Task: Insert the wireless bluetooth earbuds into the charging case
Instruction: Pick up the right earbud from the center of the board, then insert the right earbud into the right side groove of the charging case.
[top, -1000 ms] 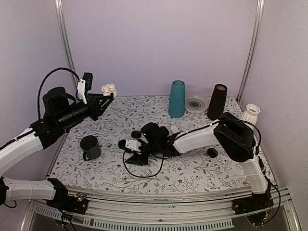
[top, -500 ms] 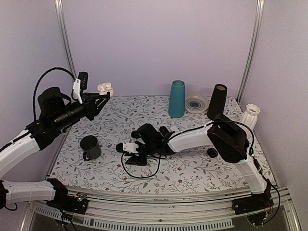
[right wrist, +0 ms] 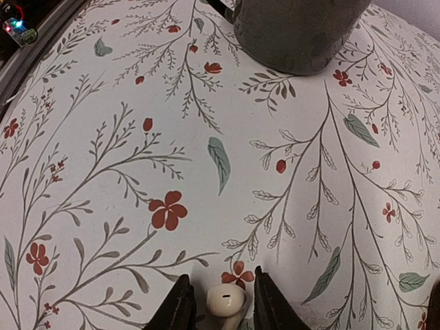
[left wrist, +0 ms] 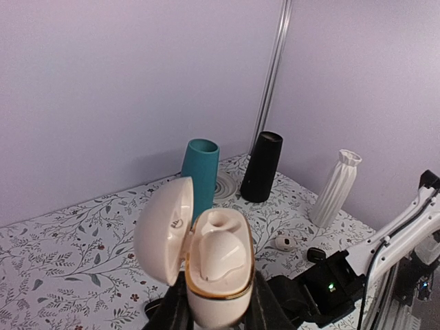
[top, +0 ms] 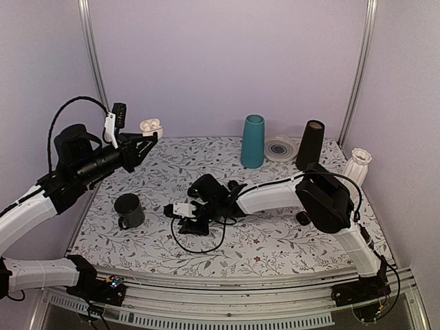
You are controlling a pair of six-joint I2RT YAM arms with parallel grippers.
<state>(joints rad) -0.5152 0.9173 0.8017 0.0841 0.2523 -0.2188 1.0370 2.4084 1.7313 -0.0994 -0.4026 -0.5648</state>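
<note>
From above, the left gripper (top: 154, 136) is clenching the open case (top: 152, 126) high over the table's (top: 275, 240) left rear. The right gripper (top: 172, 211) is lying low near the mug (top: 128, 210).

At the left wrist, a teal vase (left wrist: 200, 168) is standing behind the case.

At the right wrist, the closing jaws are straddling an earbud (right wrist: 225, 300), with slim gaps showing.

I work in a lab test cell; plain lilac panels (top: 227, 62) close three sides; metal posts (top: 91, 41) stand at the corners; the left arm (top: 27, 210) and right arm (top: 271, 196) are bolted to a rail (top: 227, 292) before a flowered table (top: 289, 240).
</note>
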